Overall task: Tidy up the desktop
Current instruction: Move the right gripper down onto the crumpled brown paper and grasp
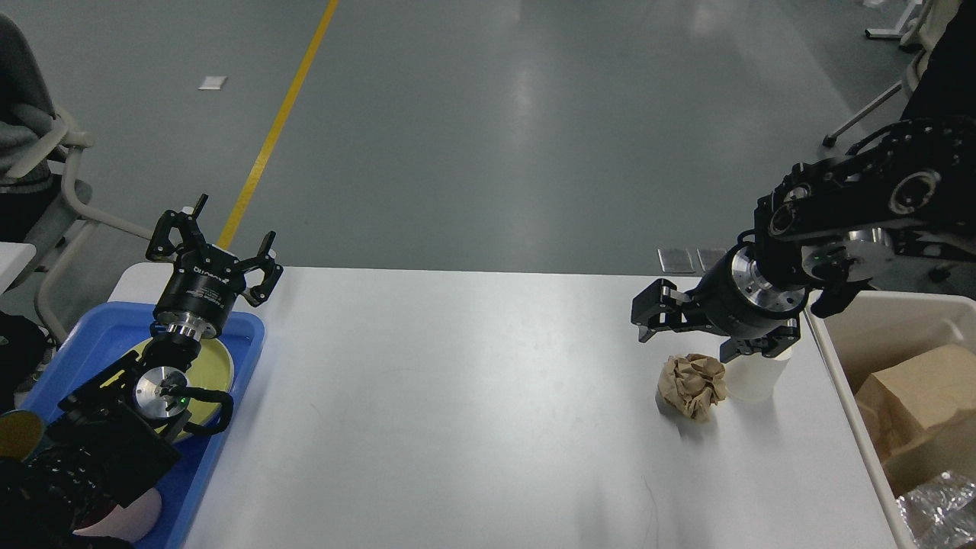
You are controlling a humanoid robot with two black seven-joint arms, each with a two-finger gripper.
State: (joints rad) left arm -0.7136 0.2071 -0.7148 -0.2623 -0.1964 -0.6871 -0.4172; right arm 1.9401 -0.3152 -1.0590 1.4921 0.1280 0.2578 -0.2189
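Observation:
The white desktop (457,419) fills the middle of the head view. A crumpled brown paper ball (692,385) lies near its right side, touching or almost touching a white cup (755,374) just to its right. My right gripper (705,332) is open and empty; it is moving fast, well above the paper ball and the cup, and one finger overlaps the cup's top. My left gripper (217,248) is open and empty, raised over the far end of the blue tray (244,335) at the desktop's left edge.
The blue tray holds a yellow-green plate (217,366), partly hidden by my left arm. A beige bin (846,381) at the right edge holds brown cardboard (915,396) and crinkled foil (942,503). A chair (61,175) stands at the far left.

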